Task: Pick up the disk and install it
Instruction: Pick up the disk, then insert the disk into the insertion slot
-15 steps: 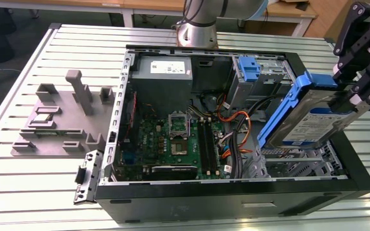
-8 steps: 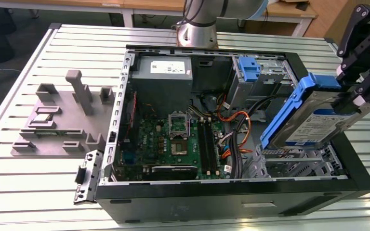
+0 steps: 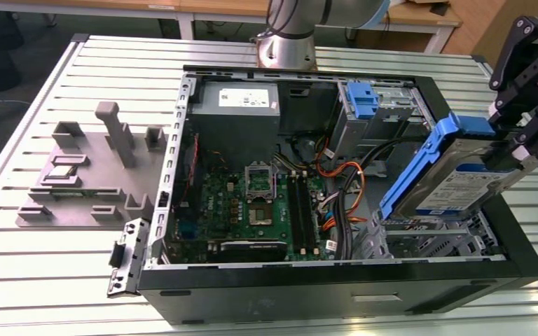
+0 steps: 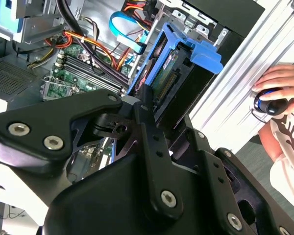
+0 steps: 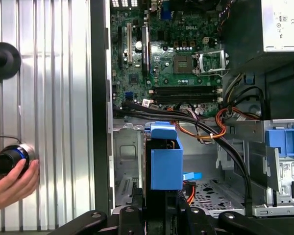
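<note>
Over the drive cage (image 3: 433,238), at four o'clock in the case (image 3: 344,283), the jaws are closed on the tilted disk (image 3: 447,182); insertion seems in hand; it calls for squaring the disk to the cage.

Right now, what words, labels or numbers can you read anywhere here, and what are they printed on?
No text here can be quoted reliably.
Blue-and-white label on the disk, held by the gripper: print too small to read.
White label on the power supply: too small to read.
Markings on the motherboard: too small to read.
</note>
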Available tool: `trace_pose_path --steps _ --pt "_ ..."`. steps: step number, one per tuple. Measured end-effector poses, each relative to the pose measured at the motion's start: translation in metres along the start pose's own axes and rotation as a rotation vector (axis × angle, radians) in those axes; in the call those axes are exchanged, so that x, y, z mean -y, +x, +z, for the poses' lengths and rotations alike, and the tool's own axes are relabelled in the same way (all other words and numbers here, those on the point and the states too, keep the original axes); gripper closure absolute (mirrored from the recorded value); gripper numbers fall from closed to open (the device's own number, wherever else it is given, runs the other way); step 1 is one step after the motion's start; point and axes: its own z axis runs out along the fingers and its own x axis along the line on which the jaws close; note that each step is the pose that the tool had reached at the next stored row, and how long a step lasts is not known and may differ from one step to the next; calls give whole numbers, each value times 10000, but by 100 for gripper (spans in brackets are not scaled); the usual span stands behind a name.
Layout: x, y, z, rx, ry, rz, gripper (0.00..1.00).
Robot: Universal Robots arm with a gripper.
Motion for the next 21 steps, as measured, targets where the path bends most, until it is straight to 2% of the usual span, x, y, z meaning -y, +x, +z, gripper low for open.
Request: trace_pose_path --steps 12,16,21 --pt "40 0 82 -1 0 1 65" --pt "41 1 90 -1 0 0 65" --pt "42 2 141 -1 0 0 65"
